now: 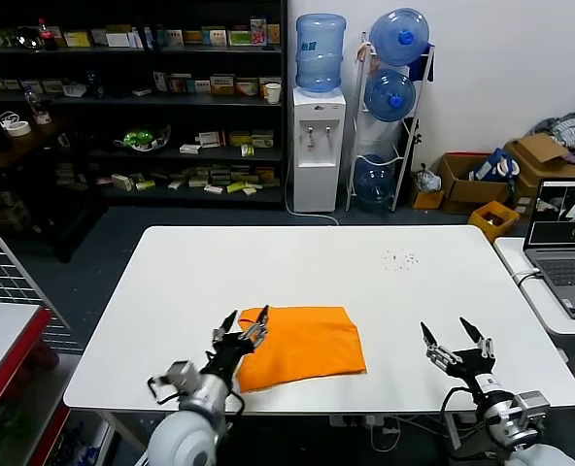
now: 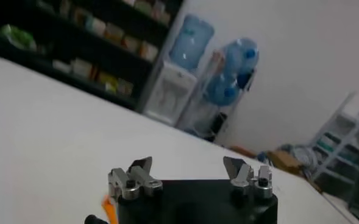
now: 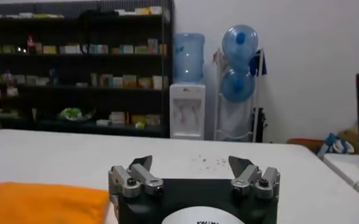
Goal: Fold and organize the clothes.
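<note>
The orange T-shirt (image 1: pixel 305 344) lies folded into a compact rectangle on the white table (image 1: pixel 385 282), near its front edge; no lettering shows. My left gripper (image 1: pixel 246 327) is open and empty, its fingertips over the shirt's back left corner. A sliver of orange (image 2: pixel 108 207) shows beside it in the left wrist view. My right gripper (image 1: pixel 456 340) is open and empty above the table to the right of the shirt, well apart from it. The shirt's edge (image 3: pixel 42 203) shows in the right wrist view.
A laptop (image 1: pixel 566 248) sits on a side table at the right. A wire rack (image 1: pixel 1 277) stands at the left. Behind the table are shelves (image 1: pixel 132 107), a water dispenser (image 1: pixel 319 126), spare bottles and cardboard boxes (image 1: pixel 482 180). Small specks (image 1: pixel 399 259) mark the tabletop.
</note>
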Controlling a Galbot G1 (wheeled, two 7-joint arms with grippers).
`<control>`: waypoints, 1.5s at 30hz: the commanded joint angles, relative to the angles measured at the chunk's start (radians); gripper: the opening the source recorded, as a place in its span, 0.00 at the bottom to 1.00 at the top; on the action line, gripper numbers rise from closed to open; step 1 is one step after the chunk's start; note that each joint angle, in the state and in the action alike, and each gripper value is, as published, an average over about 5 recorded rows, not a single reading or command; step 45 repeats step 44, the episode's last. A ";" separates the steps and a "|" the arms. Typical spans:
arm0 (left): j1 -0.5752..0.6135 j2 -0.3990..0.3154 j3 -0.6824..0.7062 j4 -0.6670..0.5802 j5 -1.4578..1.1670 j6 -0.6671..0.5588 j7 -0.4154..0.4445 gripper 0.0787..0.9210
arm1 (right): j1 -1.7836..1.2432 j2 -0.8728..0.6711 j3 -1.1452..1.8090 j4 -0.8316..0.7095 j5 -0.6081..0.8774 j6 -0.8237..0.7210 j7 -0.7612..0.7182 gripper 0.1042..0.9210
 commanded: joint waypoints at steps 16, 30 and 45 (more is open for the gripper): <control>0.423 -0.305 -0.477 0.041 0.483 -0.613 0.486 0.88 | -0.080 0.450 0.174 -0.029 -0.362 0.414 -0.168 0.88; 0.420 -0.325 -0.470 0.045 0.486 -0.616 0.478 0.88 | -0.078 0.459 0.165 -0.027 -0.384 0.418 -0.172 0.88; 0.419 -0.326 -0.463 0.049 0.492 -0.616 0.476 0.88 | -0.077 0.464 0.160 -0.028 -0.384 0.418 -0.169 0.88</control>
